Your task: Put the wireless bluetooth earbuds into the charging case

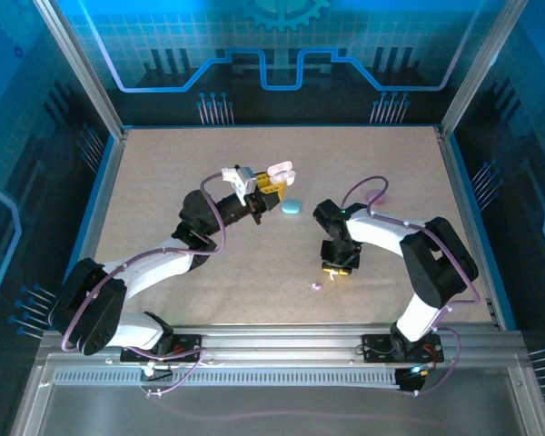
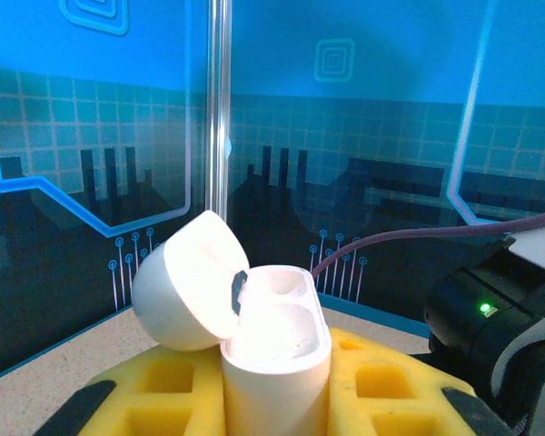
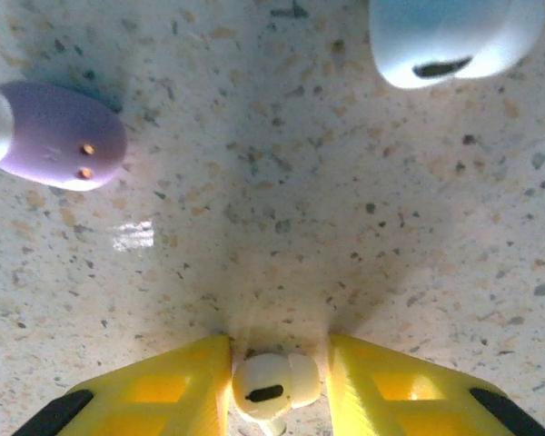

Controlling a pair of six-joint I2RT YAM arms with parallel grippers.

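We hold the white rounded plastic charging case (image 2: 274, 331), lid open, in our closed left gripper (image 2: 277, 400), off the table (image 3: 345, 227). Our right gripper (image 3: 274, 363) pinches a tiny white plastic earbud (image 3: 272, 386) just above the table. Next, we think, it must rise and align with an empty socket.

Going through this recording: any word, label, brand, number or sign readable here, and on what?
No readable text anywhere.
The blue back wall: gear and circuit-line pattern, no letters.
The white case: unmarked.
The purple earbud: two gold dots, no writing.
The white earbud: a dark slot, no writing.
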